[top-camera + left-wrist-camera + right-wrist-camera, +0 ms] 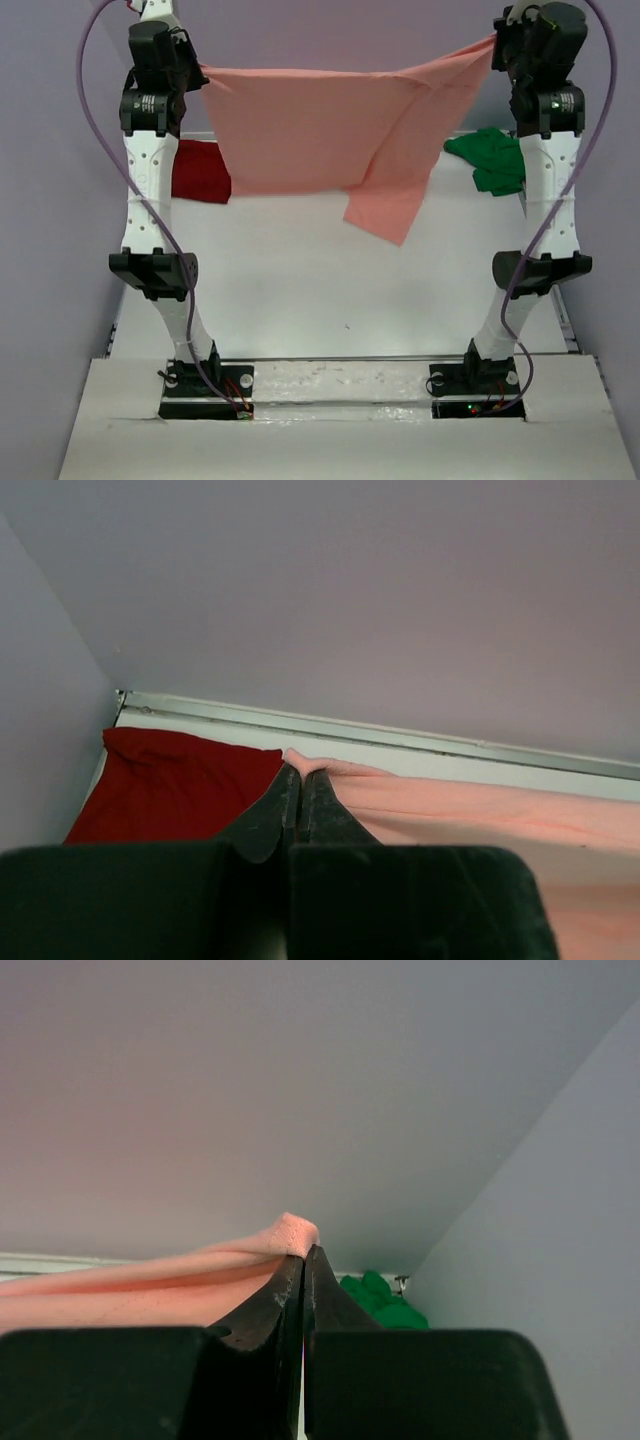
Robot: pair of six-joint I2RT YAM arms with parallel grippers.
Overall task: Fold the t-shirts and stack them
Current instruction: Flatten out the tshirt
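The salmon-pink t-shirt [310, 130] hangs stretched in the air between both arms, high above the table, its right part drooping in a point. My left gripper [203, 72] is shut on its left corner; the left wrist view shows the cloth [450, 805] pinched at the fingertips [300, 775]. My right gripper [496, 45] is shut on its right corner; the right wrist view shows the cloth [200, 1270] pinched there [304, 1250]. The dark red t-shirt [200, 172] lies folded at the back left and shows in the left wrist view [170, 785]. The bright green t-shirt [490, 158] lies crumpled at the back right and shows in the right wrist view [380, 1302].
The white table [330, 290] runs from the arm bases to the back wall. Grey walls close in on the left, right and back. The table's back rail [400, 735] runs along the far edge.
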